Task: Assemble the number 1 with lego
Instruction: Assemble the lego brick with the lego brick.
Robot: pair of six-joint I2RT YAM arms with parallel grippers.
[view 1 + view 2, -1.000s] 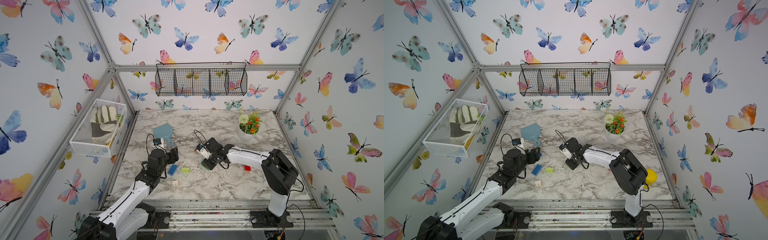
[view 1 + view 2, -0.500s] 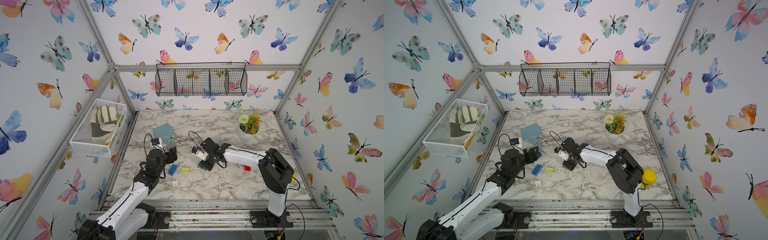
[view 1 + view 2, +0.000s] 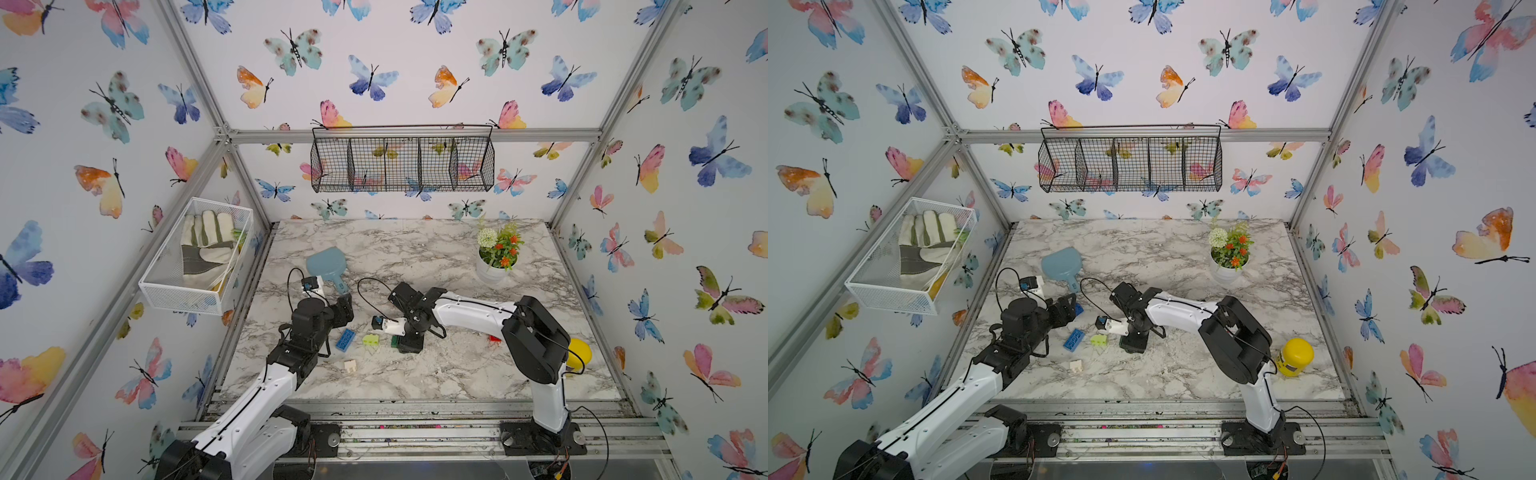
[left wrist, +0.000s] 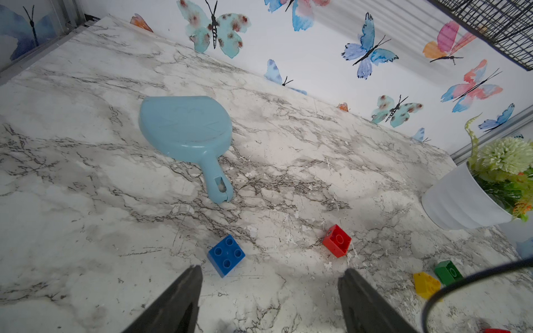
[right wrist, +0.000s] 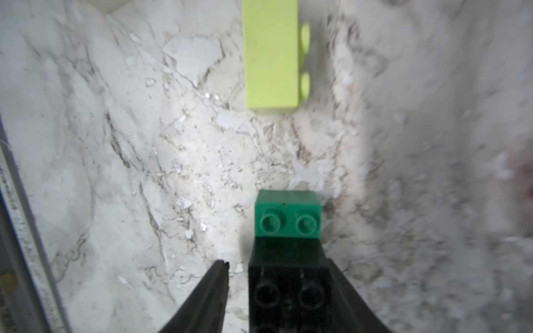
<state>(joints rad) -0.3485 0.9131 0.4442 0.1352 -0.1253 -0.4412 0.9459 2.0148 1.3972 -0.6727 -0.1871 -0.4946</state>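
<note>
Between the jaws of my right gripper (image 5: 275,262) stands a black lego brick (image 5: 288,288). One finger (image 5: 213,288) is apart from it with a gap, the other lies against it, so the gripper is open. A green brick (image 5: 288,219) sits flush against the black one, and a lime brick (image 5: 271,54) lies on its side farther on. In a top view the right gripper (image 3: 409,343) is low over the table beside the lime brick (image 3: 370,340) and a blue oblong brick (image 3: 345,340). My left gripper (image 4: 269,276) is open and empty, with a blue square brick (image 4: 226,255) just ahead.
A pale blue scoop (image 4: 187,129) lies beyond the left gripper. Red (image 4: 337,240), yellow (image 4: 427,284) and green (image 4: 448,272) bricks are scattered nearby, and a white brick (image 3: 350,365) lies nearer the front. A flower pot (image 3: 492,270) stands at the back right, a yellow can (image 3: 1295,356) front right.
My right gripper has slid left towards the lime brick, turned at the wrist, and opened its jaws off the black brick. The left arm has barely shifted.
</note>
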